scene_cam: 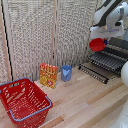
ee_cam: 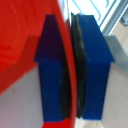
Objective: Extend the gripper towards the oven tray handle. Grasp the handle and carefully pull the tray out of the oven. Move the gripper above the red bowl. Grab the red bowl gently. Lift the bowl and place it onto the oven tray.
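My gripper [scene_cam: 101, 36] is at the end of the white arm at the exterior view's upper right. It is shut on the rim of the red bowl [scene_cam: 97, 45] and holds it in the air above the tray [scene_cam: 107, 61], a dark wire rack pulled out of the oven [scene_cam: 119, 44]. The tray's handle [scene_cam: 93, 73] is the dark bar along its front edge. In the wrist view the two blue fingertips [ee_cam: 92, 65] pinch the thin red rim [ee_cam: 69, 65] of the bowl [ee_cam: 20, 40] between them.
A large red mesh basket [scene_cam: 24, 101] stands at the exterior view's lower left. A yellow-red box [scene_cam: 48, 75] and a blue cup [scene_cam: 66, 73] stand by the beige screen behind. The wooden table [scene_cam: 85, 102] carries them all.
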